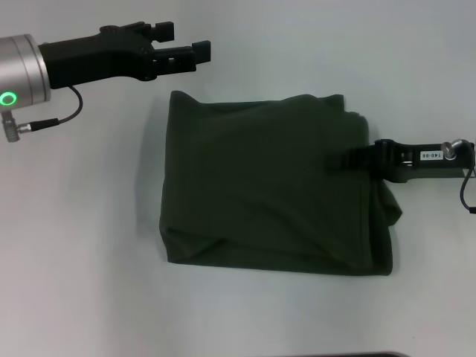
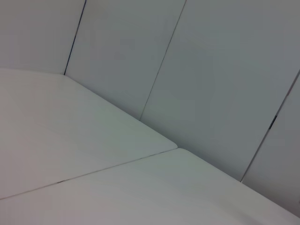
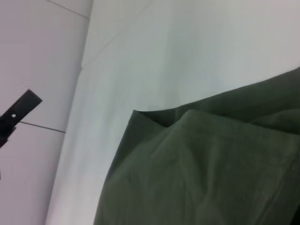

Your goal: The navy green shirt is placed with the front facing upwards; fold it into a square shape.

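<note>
one fold left at most: the navy green shirt [image 1: 268,186] lies mid-table [image 1: 82,260] as a near-square, plain side up. right gripper [image 1: 349,159] sits on its right edge, grip state i can't tell. left gripper [image 1: 182,46] hovers just off the far-left corner, fingers fully open, empty. next move, i'd judge: close the right gripper, tidy edges.

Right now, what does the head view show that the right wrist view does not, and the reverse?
Only the head view shows the whole folded navy green shirt, the right gripper at its right edge, and the left arm with the left gripper open beyond the far-left corner. Of the two, only the right wrist view shows the wall panels. Both show the shirt and the white table.
</note>
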`<state>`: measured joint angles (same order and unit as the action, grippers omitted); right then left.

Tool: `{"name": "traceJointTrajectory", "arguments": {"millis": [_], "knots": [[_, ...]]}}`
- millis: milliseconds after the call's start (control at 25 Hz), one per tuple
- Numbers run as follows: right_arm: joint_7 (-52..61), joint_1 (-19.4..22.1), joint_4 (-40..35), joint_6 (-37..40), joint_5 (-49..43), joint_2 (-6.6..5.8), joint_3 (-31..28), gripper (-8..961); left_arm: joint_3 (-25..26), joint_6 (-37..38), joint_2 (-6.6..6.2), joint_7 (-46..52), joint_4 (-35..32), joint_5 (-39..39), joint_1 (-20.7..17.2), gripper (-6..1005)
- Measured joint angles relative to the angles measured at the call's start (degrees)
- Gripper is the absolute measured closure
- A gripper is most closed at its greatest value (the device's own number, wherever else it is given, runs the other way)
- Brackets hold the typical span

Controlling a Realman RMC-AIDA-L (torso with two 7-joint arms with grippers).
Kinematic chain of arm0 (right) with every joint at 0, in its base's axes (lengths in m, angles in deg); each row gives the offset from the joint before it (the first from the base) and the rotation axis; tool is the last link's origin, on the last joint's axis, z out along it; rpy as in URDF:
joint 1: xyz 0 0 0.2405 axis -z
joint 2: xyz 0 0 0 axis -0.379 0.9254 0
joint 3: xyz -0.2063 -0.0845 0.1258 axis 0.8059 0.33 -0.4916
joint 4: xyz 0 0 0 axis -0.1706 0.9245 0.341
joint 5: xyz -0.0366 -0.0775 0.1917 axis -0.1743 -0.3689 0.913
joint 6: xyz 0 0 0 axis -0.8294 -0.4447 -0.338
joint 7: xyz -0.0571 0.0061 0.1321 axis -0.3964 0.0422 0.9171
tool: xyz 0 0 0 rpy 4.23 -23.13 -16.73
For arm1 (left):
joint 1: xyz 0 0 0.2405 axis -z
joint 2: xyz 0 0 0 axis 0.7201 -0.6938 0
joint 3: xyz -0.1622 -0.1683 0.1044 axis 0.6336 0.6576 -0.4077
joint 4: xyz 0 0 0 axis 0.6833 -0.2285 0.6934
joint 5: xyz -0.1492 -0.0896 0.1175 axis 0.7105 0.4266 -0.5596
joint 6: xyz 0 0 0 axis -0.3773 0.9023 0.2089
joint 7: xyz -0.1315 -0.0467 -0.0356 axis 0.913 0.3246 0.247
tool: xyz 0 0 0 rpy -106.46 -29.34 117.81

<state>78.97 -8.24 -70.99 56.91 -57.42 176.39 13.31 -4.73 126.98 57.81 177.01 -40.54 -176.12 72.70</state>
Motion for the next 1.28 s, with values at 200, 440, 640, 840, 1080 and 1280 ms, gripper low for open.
{"name": "traceJointTrajectory", "arguments": {"millis": [200, 440, 640, 840, 1080, 1280], "knots": [[-0.2, 0.31, -0.11, 0.93, 0.23, -0.33, -0.09, 624, -0.15, -0.02, 0.0, 0.01, 0.0, 0.0, 0.07, 95], [-1.46, 0.3, -0.21, 1.3, 0.43, -0.54, -1.46, 846, -0.12, -0.02, 0.05, 0.21, 0.02, 0.03, 0.11, 95], [-1.72, -0.47, -2.03, 3.34, 0.68, -0.75, -2.37, 911, -0.01, -0.02, -0.02, 0.34, 0.08, 0.04, 0.11, 95], [-1.04, -1.34, -5.43, 7.49, 2.21, -0.28, -2.42, 911, 0.01, -0.02, -0.03, 0.42, 0.09, 0.05, 0.31, 94], [0.36, -0.8, -7.8, 9.23, 3.99, -0.92, -2.88, 912, 0.0, -0.02, 0.0, 0.52, 0.08, 0.05, 0.35, 94], [0.47, -0.31, -7.56, 9.71, 4.01, -2.05, -3.44, 912, 0.01, -0.02, 0.0, 0.63, 0.09, 0.05, 0.36, 94]]}}
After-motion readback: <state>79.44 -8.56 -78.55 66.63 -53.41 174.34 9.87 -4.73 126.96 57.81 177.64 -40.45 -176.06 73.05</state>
